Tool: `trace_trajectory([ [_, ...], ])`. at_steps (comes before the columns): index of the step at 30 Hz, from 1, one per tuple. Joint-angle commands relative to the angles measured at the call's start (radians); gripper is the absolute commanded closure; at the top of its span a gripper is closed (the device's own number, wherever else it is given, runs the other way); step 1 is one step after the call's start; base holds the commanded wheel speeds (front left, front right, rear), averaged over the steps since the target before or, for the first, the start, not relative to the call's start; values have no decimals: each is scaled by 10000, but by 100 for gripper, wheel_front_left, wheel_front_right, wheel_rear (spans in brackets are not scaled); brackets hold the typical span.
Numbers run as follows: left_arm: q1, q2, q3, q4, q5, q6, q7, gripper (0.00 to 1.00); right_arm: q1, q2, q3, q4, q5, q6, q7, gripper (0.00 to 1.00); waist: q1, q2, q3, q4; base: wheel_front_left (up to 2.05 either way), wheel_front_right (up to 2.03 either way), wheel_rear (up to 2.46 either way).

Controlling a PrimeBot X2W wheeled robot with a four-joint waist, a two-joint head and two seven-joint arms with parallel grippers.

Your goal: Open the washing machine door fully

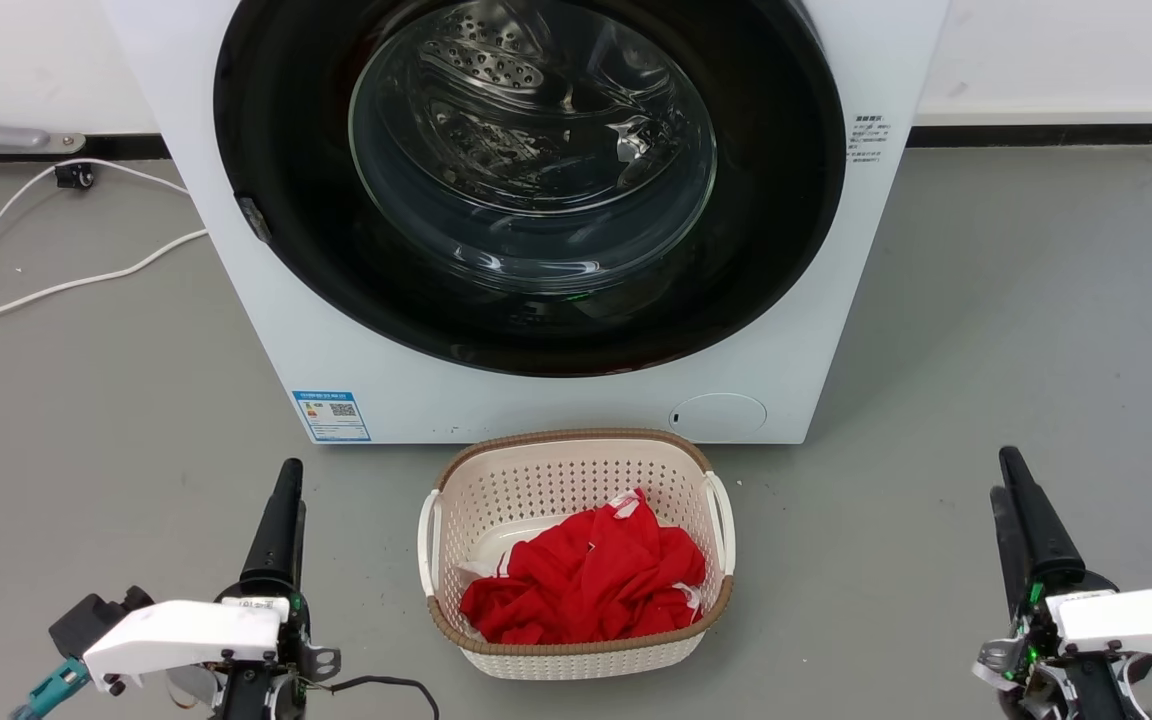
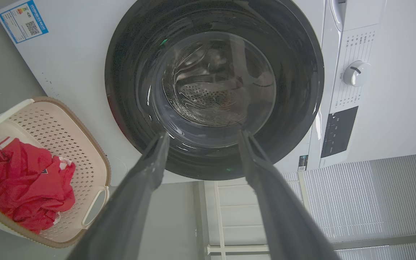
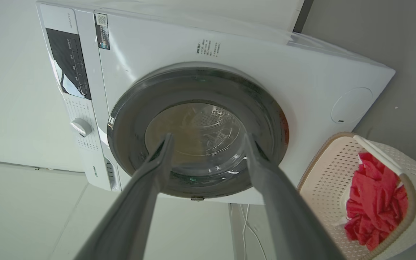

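Two dark-fingered pincers wait low over the grey floor in front of a white washing machine: the left pincer at 7 o'clock in the head view and the right pincer at 5 o'clock. Each has its fingers spread wide and holds nothing, and both are well apart from the appliance.

Between them, at 6 o'clock and just in front of the machine, a cream perforated basket holds a crumpled heap of red clothing that covers most of its bottom.

The washing machine door, a glossy black disc with a bulging clear glass centre, sits at 12 o'clock, shut flat against the machine's front. Through the glass the steel drum looks empty.

The door appears rigid and fairly heavy. Its polished face is likely too slick and too broad to pinch, and the glass bowl is no place to press. A small grey catch breaks the rim at about 9 o'clock of the disc, and that edge seems the sensible hold. A fingertip hooked behind it should draw the door off its latch. After that it ought to swing stiffly on a hinge, presumably on the opposite side at 3 o'clock, though no hinge shows. The basket below may stand close to the door's sweep.
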Motion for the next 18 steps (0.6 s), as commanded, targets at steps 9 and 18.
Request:
trace_trajectory([
  [9,-342,34,-18,-695,2258,132,-423,0,-84,-4,189,-729,-2923,0,-412,0,0,0,11,17,0,0,0],
  [18,-361,30,-311,-936,4279,239,-755,0,68,11,330,-1025,-5104,0,-742,0,0,0,6,35,0,0,0],
])
